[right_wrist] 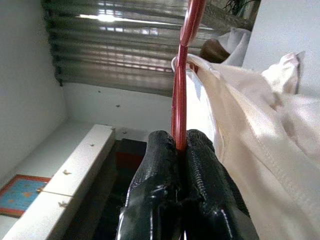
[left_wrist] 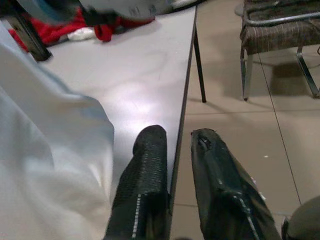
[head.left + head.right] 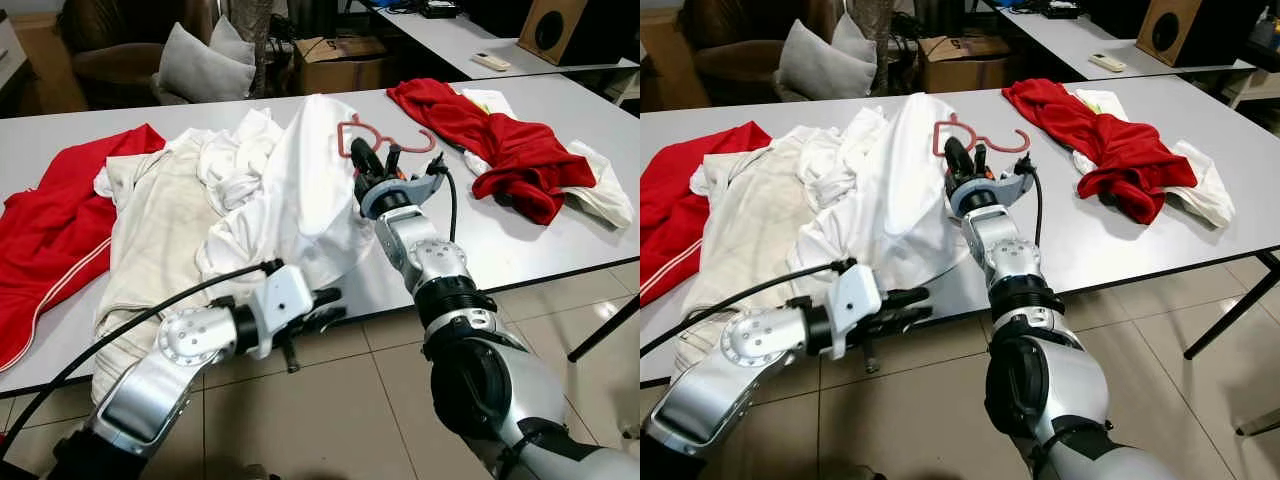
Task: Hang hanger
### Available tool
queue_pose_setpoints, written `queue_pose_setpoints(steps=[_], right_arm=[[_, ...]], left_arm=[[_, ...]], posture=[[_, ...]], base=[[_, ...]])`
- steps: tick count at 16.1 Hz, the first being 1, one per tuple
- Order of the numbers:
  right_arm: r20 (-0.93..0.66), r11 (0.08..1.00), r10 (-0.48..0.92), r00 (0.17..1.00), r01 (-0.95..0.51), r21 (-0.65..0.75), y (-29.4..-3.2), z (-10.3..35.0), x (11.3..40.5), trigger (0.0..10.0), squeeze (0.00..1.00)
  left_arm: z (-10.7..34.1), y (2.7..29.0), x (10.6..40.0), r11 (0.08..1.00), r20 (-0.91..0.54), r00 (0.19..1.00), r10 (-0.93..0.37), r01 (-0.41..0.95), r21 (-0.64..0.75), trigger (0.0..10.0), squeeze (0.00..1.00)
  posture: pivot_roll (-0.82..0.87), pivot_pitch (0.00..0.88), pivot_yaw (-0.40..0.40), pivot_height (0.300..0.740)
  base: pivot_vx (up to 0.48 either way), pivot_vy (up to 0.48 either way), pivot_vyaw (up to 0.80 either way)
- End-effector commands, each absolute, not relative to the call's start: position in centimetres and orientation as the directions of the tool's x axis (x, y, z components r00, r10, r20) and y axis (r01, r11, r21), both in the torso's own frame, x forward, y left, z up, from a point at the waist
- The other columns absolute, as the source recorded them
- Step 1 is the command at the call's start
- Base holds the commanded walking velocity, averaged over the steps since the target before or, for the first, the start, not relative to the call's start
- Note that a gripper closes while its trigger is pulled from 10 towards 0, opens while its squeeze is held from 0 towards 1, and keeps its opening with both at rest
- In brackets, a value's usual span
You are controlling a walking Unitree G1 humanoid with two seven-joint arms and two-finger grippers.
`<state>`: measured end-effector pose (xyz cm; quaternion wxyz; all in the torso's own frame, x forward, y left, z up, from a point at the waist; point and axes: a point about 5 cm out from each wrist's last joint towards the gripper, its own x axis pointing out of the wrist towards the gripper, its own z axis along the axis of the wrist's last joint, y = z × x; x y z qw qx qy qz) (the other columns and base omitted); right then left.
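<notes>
The thin red plastic hanger is lifted above the long grey table, near the table's middle, with the loose white shirt draped from one of its arms and trailing down onto the tabletop. The right gripper has its two black fingers pressed together on the hanger's narrow bar, as the right wrist view shows plainly. The left gripper hovers at the table's near edge, beside the shirt's lower hem, fingers slightly parted and holding nothing. On the table's left end lies a red garment; toward its right end sits a crumpled red-and-white heap. The hanger looks light and stiff (though thin enough to flex or twist in a pinch), while the shirt is soft, limp and likely to slide off a smooth arm if tilted. A hold close to the hook's base should keep it level and balanced.
</notes>
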<state>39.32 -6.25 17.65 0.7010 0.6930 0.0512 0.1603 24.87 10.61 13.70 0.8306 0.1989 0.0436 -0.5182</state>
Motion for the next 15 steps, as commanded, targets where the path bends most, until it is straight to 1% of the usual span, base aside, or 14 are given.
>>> queue_pose_setpoints(steps=[1, 2, 3, 4, 6, 7, 8, 9, 10, 11, 12, 13, 14, 15], right_arm=[[0.207, -0.071, 0.312, 0.927, -0.194, 0.978, -4.4, 19.6, 39.4, 10.0, 0.0], [0.195, -0.027, 0.309, 0.931, -0.197, 0.98, -4.7, 19.7, 39.5, 10.0, 0.0], [0.207, 0.044, 0.307, 0.929, -0.231, 0.972, -5.3, 20.1, 39.7, 10.0, 0.0], [0.219, 0.094, 0.305, 0.927, -0.258, 0.961, -5.9, 20.4, 39.7, 10.0, 0.0], [0.229, 0.147, 0.331, 0.915, -0.29, 0.946, -6.2, 20.7, 39.6, 10.0, 0.0], [0.255, 0.17, 0.345, 0.903, -0.327, 0.929, -6.7, 21.1, 39.4, 10.0, 0.0], [0.284, 0.26, 0.4, 0.871, -0.405, 0.876, -7.7, 21.7, 38.5, 10.0, 0.0], [0.321, 0.276, 0.429, 0.844, -0.461, 0.843, -8.1, 22.1, 37.7, 10.0, 0.0], [0.397, 0.306, 0.476, 0.785, -0.571, 0.762, -9.0, 23.1, 35.9, 10.0, 0.0], [0.429, 0.323, 0.509, 0.746, -0.627, 0.709, -9.7, 23.6, 34.5, 10.0, 0.0], [0.436, 0.336, 0.533, 0.725, -0.654, 0.678, -10.5, 23.7, 33.3, 10.0, 0.0], [0.447, 0.334, 0.547, 0.708, -0.674, 0.659, -11.8, 23.9, 32.0, 10.0, 0.0], [0.445, 0.348, 0.57, 0.691, -0.694, 0.63, -12.5, 24.0, 30.8, 10.0, 0.0], [0.437, 0.365, 0.594, 0.675, -0.711, 0.602, -12.8, 24.2, 29.7, 10.0, 0.0]], left_arm=[[13.8, 10.6, 24.8, 0.375, -0.274, 0.458, -0.845, 0.875, 0.307, 10.0, 1.0], [13.9, 10.7, 24.7, 0.391, -0.262, 0.473, -0.841, 0.866, 0.311, 10.0, 1.0], [14.3, 11.3, 24.5, 0.447, -0.212, 0.503, -0.838, 0.855, 0.262, 10.0, 1.0], [14.6, 11.9, 24.2, 0.492, -0.169, 0.528, -0.832, 0.844, 0.215, 10.0, 1.0], [14.8, 13.0, 24.1, 0.564, -0.131, 0.588, -0.798, 0.806, 0.181, 10.0, 1.0], [14.8, 14.2, 24.1, 0.639, -0.121, 0.654, -0.747, 0.756, 0.144, 10.0, 1.0], [14.4, 17.2, 24.0, 0.769, -0.132, 0.77, -0.624, 0.635, 0.069, 10.0, 0.96], [14.3, 18.4, 23.9, 0.813, -0.138, 0.811, -0.568, 0.579, 0.059, 10.0, 0.58], [14.4, 20.1, 23.8, 0.876, -0.118, 0.874, -0.472, 0.48, 0.05, 10.0, 0.0], [14.7, 20.8, 23.7, 0.907, -0.092, 0.904, -0.417, 0.421, 0.028, 10.0, 0.0], [14.9, 20.9, 23.8, 0.933, -0.073, 0.931, -0.358, 0.36, 0.015, 10.0, 0.0], [15.1, 20.5, 23.7, 0.941, -0.056, 0.94, -0.337, 0.337, -0.001, 10.0, 0.0], [15.0, 19.9, 23.5, 0.938, -0.046, 0.938, -0.343, 0.34, -0.061, 10.0, 0.0], [14.8, 19.3, 23.1, 0.932, -0.047, 0.933, -0.356, 0.351, -0.09, 10.0, 0.0]], posture=[[0.15, 0.0, 0.013, 0.74], [0.14, 0.0, 0.014, 0.74], [0.14, 0.0, 0.016, 0.74], [0.13, 0.0, 0.018, 0.74], [0.13, 0.0, 0.019, 0.74], [0.13, 0.0, 0.018, 0.74], [0.12, 0.0, 0.015, 0.74], [0.12, 0.0, 0.014, 0.74], [0.12, 0.0, 0.008, 0.74], [0.12, 0.0, 0.006, 0.74], [0.12, 0.0, 0.004, 0.74], [0.11, 0.0, 0.003, 0.74], [0.11, 0.0, 0.008, 0.74], [0.1, 0.0, 0.012, 0.74]], base=[[0.0, 0.0, 0.0], [0.0, 0.0, 0.0], [0.0, 0.0, 0.0], [0.0, 0.0, 0.0], [0.0, 0.0, 0.0], [0.0, 0.0, 0.0], [0.0, 0.0, 0.0], [0.0, 0.0, 0.0], [0.0, 0.0, 0.8], [0.0, 0.0, 0.8], [0.0, 0.0, 0.8], [0.0, 0.0, 0.8], [0.0, 0.0, 0.8], [0.0, 0.0, 0.8]])
